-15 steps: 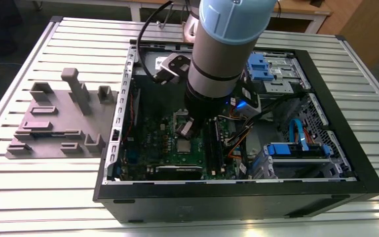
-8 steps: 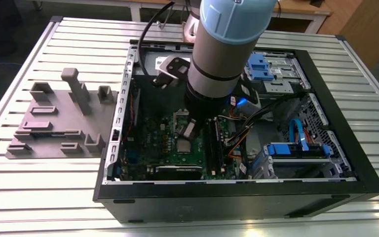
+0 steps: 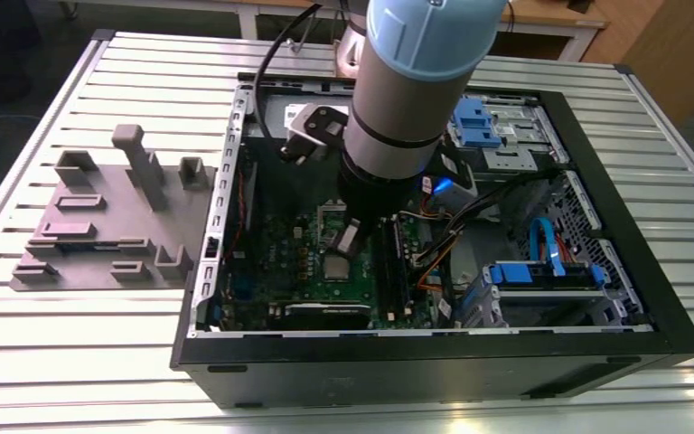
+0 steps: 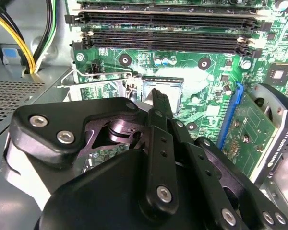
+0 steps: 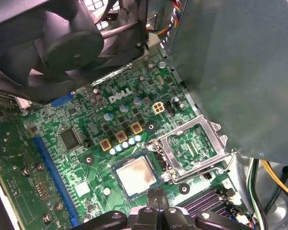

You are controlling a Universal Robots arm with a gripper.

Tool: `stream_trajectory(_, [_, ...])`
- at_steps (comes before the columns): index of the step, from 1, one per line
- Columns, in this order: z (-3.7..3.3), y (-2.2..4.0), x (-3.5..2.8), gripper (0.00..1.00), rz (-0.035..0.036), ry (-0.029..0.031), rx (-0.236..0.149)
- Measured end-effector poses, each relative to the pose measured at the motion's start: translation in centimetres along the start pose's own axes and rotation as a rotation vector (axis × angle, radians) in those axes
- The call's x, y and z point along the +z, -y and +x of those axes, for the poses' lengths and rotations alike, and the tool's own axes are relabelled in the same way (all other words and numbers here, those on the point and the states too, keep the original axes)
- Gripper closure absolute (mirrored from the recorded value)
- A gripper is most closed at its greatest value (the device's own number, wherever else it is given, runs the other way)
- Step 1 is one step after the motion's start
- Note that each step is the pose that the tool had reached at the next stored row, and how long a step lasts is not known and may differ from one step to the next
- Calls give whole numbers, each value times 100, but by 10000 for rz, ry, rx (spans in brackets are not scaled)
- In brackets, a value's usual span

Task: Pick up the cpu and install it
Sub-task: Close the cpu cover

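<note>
Black two-finger robot gripper [image 5: 157, 195], fingers pinched together on nothing, hangs close above the cpu [image 5: 136, 175], a small flat square chip with a pale, faintly smudged silvery metal top. The chip lies flat in its socket just beside the rectangular silver metal socket frame [image 5: 207, 125], which stands hinged open, apparently to leave the seat free.

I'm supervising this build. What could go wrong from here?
The cpu lies unclamped, its socket frame hinged open beside it, so a nudge from the gripper close by could shift it. The arm works beside loose cables, which might snag.
</note>
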State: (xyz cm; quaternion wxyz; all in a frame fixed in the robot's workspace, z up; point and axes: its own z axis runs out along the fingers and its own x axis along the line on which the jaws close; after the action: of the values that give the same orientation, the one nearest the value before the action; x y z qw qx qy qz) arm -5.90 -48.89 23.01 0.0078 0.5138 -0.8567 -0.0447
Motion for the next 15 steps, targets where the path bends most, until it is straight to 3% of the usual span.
stream_trajectory(4, [0,1,2,90,-20,-56,-654])
stream_trajectory(8, [-11,22,2,90,-23,-59,-704])
stream_trajectory(15, [-100,74,1,90,-23,-61,-720])
